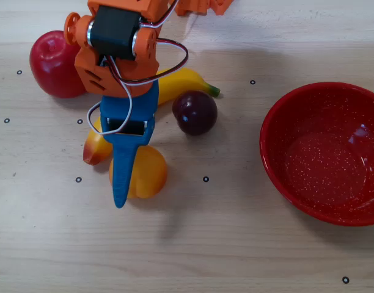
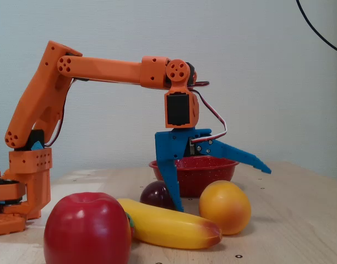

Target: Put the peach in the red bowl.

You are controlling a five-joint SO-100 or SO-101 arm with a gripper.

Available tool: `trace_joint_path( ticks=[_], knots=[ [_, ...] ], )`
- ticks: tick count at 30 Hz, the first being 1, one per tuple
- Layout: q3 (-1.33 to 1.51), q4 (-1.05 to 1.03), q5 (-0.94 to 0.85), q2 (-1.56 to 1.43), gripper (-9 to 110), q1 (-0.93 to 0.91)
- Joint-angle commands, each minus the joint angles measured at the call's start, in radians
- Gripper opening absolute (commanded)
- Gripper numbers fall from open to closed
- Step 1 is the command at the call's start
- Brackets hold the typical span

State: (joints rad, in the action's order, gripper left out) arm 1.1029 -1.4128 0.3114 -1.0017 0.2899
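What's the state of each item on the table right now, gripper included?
Blue two-finger gripper: open, straddling the peach, not yet closed on it.
Round orange-yellow plastic peach: on the table, ungrasped.
Glossy red speckled bowl: upright, empty.
Dark purple plum: on the table, beside the banana.
Yellow plastic banana: lying flat.
Red plastic apple: on the table, untouched.

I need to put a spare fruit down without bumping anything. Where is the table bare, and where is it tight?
In the overhead view, bare table runs along the whole bottom edge, below the peach and red bowl. Another free strip lies between the plum and the bowl. The upper left is crowded: apple, banana, plum and peach cluster under the gripper, whose jaws are spread open.
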Motion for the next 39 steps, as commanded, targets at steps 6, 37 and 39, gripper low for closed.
trace_joint_path(
  ticks=[6, 37, 39],
  knots=[
    [-0.133, 0.034, -0.015, 0.02, 66, 0.003],
    [-0.204, 0.071, -0.12, 0.118, 66, -0.071],
    [-0.204, 0.077, -0.118, 0.118, 66, -0.067]
  ],
)
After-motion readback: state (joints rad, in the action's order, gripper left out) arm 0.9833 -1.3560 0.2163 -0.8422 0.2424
